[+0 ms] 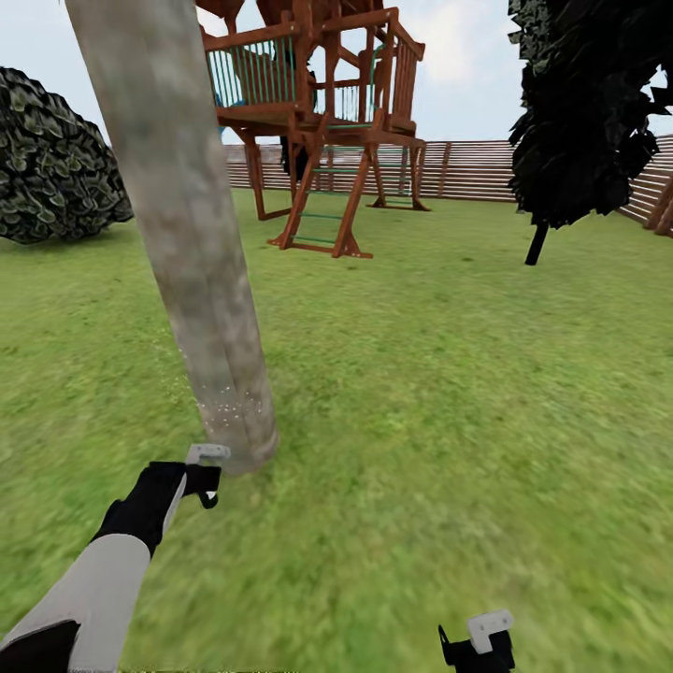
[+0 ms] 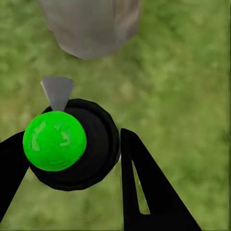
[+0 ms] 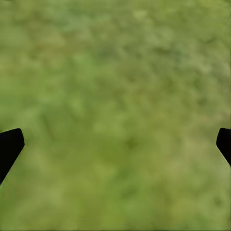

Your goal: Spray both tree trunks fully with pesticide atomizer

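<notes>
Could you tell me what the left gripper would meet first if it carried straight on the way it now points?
Most likely the lawn. The left gripper, shut on the atomizer, looks down at grass, with the foot of the tree trunk just beyond. Depth is hard to judge, so it might meet the trunk instead.

left gripper point(image 2: 72, 159) clamped, right gripper point(image 3: 115, 144) spread
</notes>
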